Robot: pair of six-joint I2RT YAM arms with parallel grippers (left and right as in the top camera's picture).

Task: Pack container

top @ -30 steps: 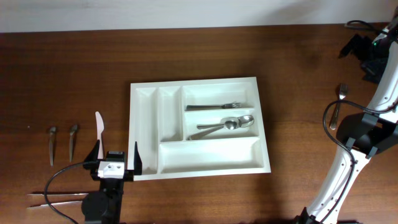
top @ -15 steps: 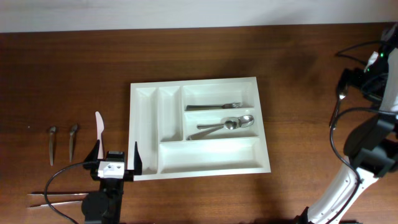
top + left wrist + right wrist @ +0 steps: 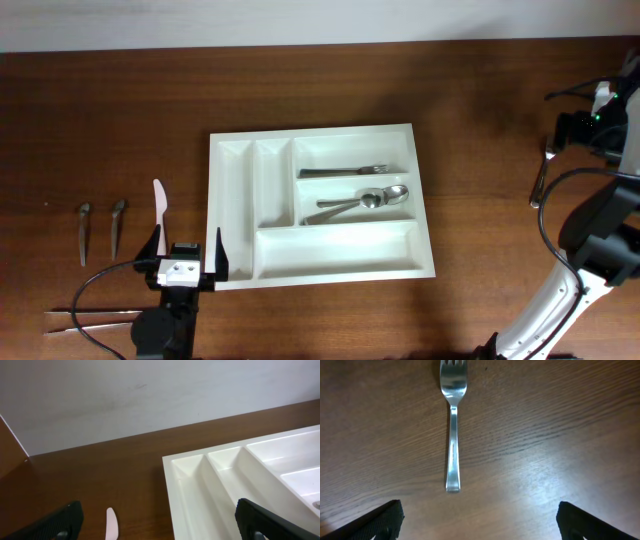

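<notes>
— What has changed for us in the last second?

— Only the right arm. The right gripper (image 3: pixel 480 521) has swung down from the far corner of the brown wooden table (image 3: pixel 480 100). It now hangs over the loose steel fork (image 3: pixel 452 435) at the right edge, with its fingers spread wide, one on either side, and nothing held. The left gripper (image 3: pixel 188 250) has not stirred. It too stands wide and empty, just beside the tray's near left corner.

— And the container?

— The large white rectangular plastic cutlery tray (image 3: pixel 340 250) lies mid-table, where it was. A packed steel fork (image 3: pixel 343 171) lies in its upper short compartment and steel spoons (image 3: pixel 362 202) in the one below. The two narrow compartments and the long one are bare. We judge the loose fork to be the next pick, bound for the compartment that already holds a fork.

— What can't we make out?

— From overhead the loose fork's tines are hard to make out beside the right gripper, though its head and handle show. The right wrist view cuts the tine tips off at its top edge, and the fingers still sit well above the wood. On the left lie a pale flat plastic utensil (image 3: pixel 159 200), two small metal pieces (image 3: pixel 117 222) and some long thin metal items (image 3: pixel 80 320), all too small for us to name.
</notes>
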